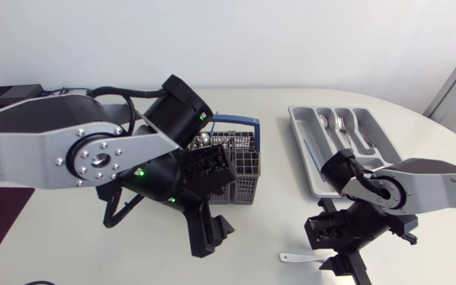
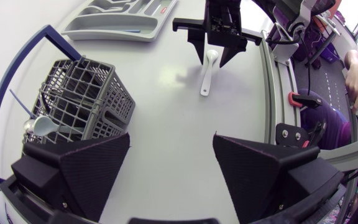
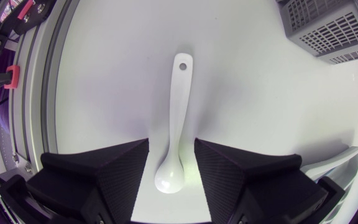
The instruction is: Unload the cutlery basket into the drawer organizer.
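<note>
Right wrist view: white spoon [image 3: 178,99] lay on the pale surface [image 3: 104,74] within the right claw [image 3: 171,144], fingers apart — left claw [image 2: 172,138] gaped too.

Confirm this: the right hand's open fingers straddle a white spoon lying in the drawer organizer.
Wrong: the white spoon lies on the table, outside the drawer organizer. The right wrist view shows it there, between the open fingers of the right hand.
</note>
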{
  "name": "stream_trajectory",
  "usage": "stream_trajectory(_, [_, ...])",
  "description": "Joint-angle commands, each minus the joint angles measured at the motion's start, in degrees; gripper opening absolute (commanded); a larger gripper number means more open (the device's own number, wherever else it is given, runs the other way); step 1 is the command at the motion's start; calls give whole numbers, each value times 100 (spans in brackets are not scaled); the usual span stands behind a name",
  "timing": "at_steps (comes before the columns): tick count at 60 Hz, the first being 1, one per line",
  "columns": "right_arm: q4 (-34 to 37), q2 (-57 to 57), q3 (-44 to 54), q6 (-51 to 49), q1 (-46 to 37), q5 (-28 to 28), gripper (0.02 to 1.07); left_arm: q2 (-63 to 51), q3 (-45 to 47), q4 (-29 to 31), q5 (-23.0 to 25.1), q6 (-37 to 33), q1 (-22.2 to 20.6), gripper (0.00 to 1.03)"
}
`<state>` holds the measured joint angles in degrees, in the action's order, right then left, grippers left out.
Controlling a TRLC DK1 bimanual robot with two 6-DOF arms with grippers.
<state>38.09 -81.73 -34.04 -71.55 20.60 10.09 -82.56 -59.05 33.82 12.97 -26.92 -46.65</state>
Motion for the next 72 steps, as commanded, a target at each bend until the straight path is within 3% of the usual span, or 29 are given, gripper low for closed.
stream_trajectory(1, [-73,-185,117,124,58,-147,47,74,165,54,-23,-94,-37,98])
stream_trajectory(9, [-179,-343,170,150,58,-358,46,74,227,19,-181,-112,-151,98])
stream_trajectory(24, [-381,-589,170,185,85,-446,9,-14,236,-122,-269,-112,-336,98])
stream_trajectory(47, [-187,-396,135,220,137,-411,8,56,288,-139,-313,-209,-362,98])
stream_trajectory(57, [366,26,-111,203,120,-183,8,188,464,-350,-418,-314,-608,98])
stream_trajectory(72, [1737,211,-894,-35,-30,793,8,610,798,-913,-779,-683,-1188,98])
